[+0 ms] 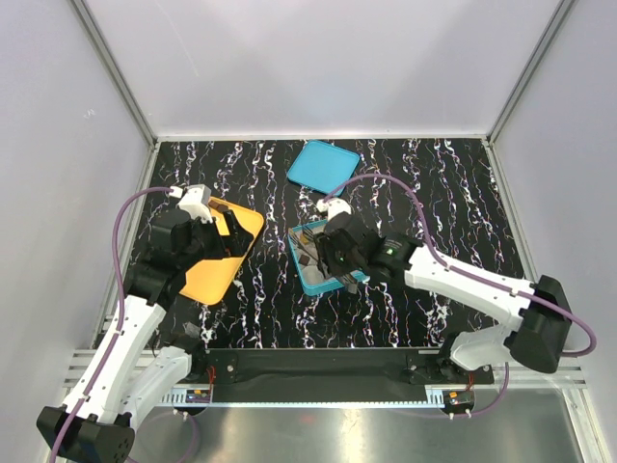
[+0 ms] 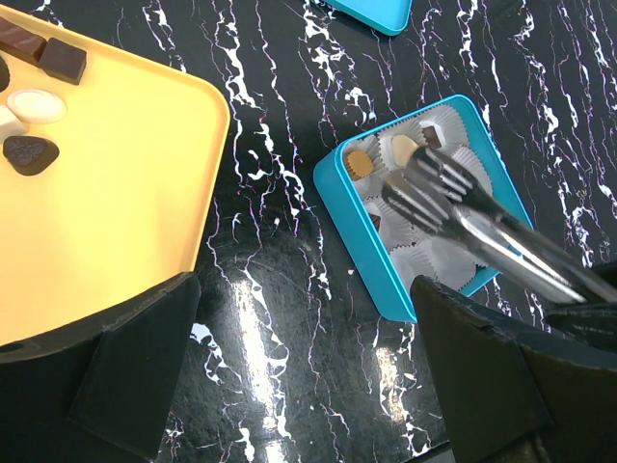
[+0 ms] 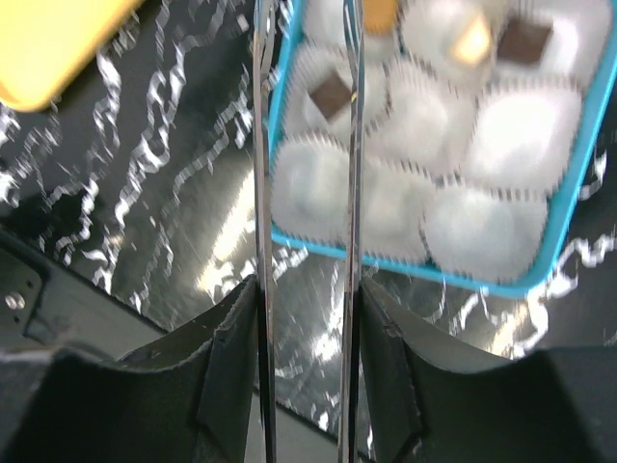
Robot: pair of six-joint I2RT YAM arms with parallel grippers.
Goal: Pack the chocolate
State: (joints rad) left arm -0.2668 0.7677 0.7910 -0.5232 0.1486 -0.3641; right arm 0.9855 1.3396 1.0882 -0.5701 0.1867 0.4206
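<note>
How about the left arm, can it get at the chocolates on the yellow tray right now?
Probably yes. The left gripper hangs open at the tray edge. The chocolates lie uncovered on it with nothing in between, and the tongs are away over the box.

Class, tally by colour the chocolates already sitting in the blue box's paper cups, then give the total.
Dark brown chocolates: 2
Tan chocolate: 1
Cream chocolate: 1
Total: 4
</note>
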